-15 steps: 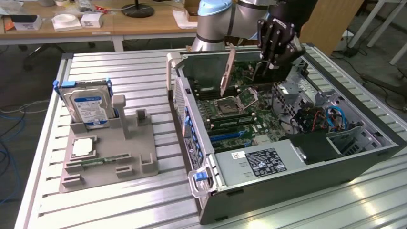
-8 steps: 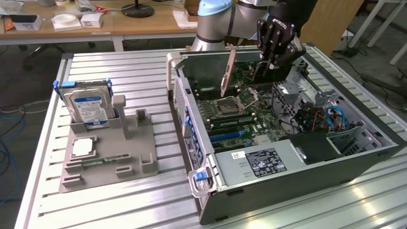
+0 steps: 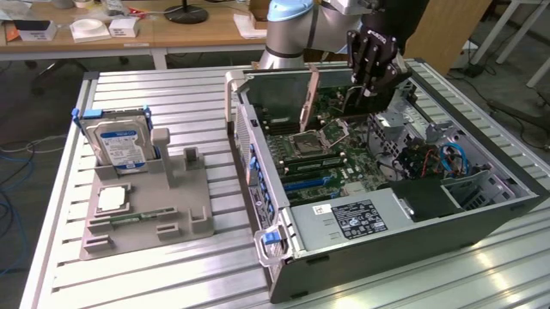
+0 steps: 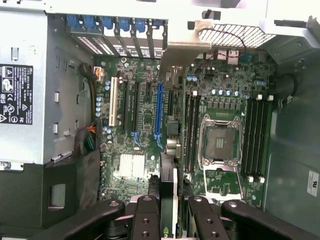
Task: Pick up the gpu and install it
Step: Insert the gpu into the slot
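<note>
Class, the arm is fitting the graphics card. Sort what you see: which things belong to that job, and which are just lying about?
Job in hand: graphics card, clamped in the gripper; open computer case; main board.

Lying about: hard drive; memory stick; grey holder; white box on the desk.

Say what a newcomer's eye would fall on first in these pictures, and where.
The open computer case lies on the slatted table, its green motherboard bared. Above it the black gripper grips the gpu edge-on. At the exterior view's left, a blue-labelled hard drive stands upright in a grey holder.
</note>
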You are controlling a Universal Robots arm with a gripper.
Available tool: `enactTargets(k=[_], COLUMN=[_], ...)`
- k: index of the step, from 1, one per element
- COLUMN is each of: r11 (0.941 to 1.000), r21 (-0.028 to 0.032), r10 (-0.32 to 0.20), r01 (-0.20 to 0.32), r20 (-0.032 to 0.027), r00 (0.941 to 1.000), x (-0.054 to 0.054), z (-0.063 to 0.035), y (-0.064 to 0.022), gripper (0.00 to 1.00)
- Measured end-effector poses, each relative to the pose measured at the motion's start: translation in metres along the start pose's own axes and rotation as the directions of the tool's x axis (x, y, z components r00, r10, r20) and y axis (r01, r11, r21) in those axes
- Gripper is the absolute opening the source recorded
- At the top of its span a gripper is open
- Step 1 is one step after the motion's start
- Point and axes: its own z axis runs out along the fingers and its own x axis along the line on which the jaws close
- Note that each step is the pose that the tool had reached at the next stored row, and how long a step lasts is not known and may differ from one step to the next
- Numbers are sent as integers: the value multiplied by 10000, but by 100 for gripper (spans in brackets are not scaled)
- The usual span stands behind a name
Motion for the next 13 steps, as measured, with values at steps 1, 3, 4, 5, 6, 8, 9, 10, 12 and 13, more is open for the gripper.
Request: enactTargets(k=[1, 3, 4, 5, 6, 8, 9, 10, 12, 13], r11=[10000, 10000, 10000, 10000, 10000, 10000, 10000, 10000, 10000, 10000], r21=[1, 1, 1, 1, 1, 2, 1, 0, 1, 1], r10=[1, 1, 10, 23, 28, 29, 30, 29, 29, 29], r01=[-1, -1, -10, -23, -28, -29, -30, -29, -29, -29], r20=[1, 1, 1, 1, 2, 3, 2, 0, 1, 2], r00=[10000, 10000, 10000, 10000, 10000, 10000, 10000, 10000, 10000, 10000], x=[0, 0, 0, 0, 0, 0, 0, 0, 0, 0], z=[12, 27, 36, 45, 55, 88, 106, 119, 145, 156], y=[0, 0, 1, 1, 1, 1, 1, 1, 1, 1], gripper=[27, 27, 27, 27, 27, 27, 27, 27, 27, 27])
